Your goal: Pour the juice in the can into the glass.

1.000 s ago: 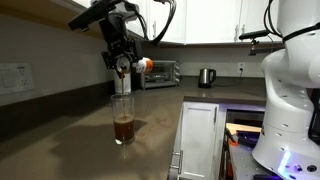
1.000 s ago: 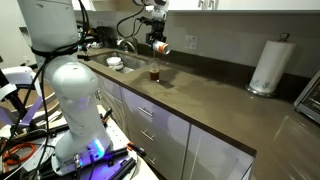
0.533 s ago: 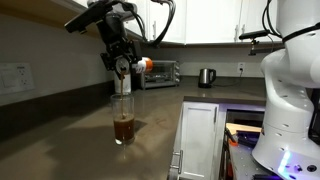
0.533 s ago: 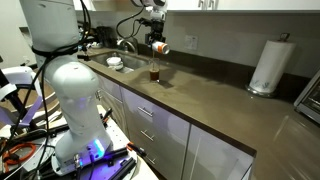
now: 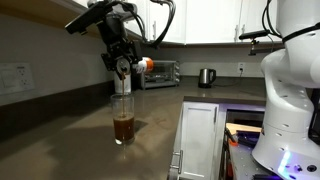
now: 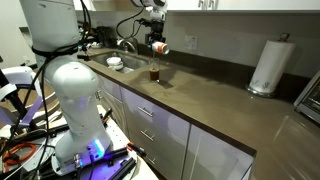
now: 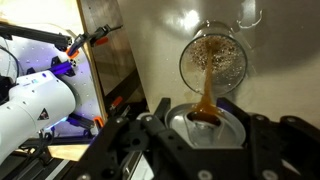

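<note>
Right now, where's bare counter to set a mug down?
Free: the counter between the glass and the paper towel roll, and the stretch from the glass toward the kettle. Crowded: right at the glass, where the hand tips the can overhead, and by the sink.
</note>
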{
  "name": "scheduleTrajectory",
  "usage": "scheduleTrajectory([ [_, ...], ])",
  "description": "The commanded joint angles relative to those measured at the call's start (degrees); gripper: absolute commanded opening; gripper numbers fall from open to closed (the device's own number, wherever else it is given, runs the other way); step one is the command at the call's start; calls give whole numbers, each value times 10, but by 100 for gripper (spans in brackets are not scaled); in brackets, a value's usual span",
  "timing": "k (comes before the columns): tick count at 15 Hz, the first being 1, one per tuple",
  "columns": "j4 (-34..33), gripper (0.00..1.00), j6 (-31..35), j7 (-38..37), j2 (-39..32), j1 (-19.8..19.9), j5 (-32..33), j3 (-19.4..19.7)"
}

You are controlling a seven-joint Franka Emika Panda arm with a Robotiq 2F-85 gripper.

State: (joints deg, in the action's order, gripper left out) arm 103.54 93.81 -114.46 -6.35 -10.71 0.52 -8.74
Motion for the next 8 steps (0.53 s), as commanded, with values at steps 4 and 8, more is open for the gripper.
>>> scheduleTrajectory([
  [4,-21,27,-29,-28,-10,-5,15,2],
  [8,-24,27,-39,-32,-16,-5,17,3],
])
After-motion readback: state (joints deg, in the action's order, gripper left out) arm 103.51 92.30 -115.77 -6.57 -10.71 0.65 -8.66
